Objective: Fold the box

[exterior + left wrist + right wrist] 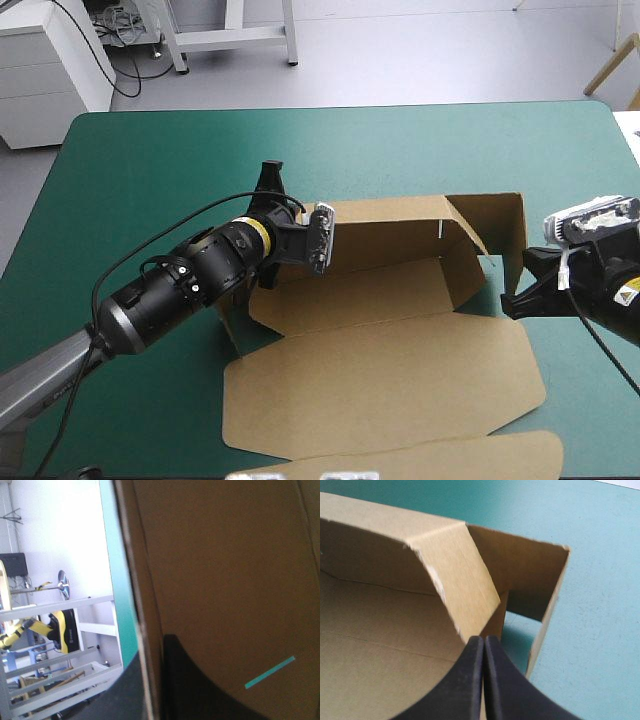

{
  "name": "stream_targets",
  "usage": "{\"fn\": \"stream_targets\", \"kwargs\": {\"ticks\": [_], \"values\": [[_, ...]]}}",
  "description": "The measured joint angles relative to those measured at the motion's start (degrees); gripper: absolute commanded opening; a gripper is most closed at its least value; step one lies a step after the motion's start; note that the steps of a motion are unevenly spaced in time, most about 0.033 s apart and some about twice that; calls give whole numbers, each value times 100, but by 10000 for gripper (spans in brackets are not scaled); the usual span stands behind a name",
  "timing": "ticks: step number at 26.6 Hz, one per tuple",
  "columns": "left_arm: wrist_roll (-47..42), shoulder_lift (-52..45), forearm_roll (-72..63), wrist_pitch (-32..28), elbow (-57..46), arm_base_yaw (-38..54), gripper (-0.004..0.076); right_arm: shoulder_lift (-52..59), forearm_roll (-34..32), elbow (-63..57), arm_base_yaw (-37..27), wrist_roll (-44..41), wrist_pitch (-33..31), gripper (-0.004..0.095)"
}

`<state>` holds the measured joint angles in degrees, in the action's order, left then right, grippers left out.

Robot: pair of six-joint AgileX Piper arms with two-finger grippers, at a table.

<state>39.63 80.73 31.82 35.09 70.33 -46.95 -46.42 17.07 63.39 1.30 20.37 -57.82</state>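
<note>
The brown box (pixel 400 370) lies mid-table, its lid panel flat toward the near edge. Its back wall (pixel 390 225) is raised, and a slanted end flap (pixel 465 260) leans inward at the right end. My left gripper (pixel 270 195) is at the box's left end. In the left wrist view the gripper (pixel 150 680) is shut on the box (pixel 225 580), the board's edge running between the black fingers. My right gripper (pixel 508 303) is shut at the right end. Its tip (pixel 484 642) is at the lower end of the upright end panel.
The teal-green cover (pixel 150 150) lies bare to the left and beyond the box. The lid's tuck flap (pixel 450 455) reaches close to the near edge. An upright end panel (pixel 505 225) stands just beyond my right gripper. The table's right edge is close behind the right arm.
</note>
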Motion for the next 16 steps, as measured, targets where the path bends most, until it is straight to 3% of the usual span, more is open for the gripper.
{"fn": "stream_targets", "kwargs": {"ticks": [10,16], "values": [[-403,96,529,-133,-136,-425,-8,0,99,0,0,-71,0,-19],[-1689,341,1411,-33,-148,-437,-8,0,135,0,0,-100,0,-19]]}}
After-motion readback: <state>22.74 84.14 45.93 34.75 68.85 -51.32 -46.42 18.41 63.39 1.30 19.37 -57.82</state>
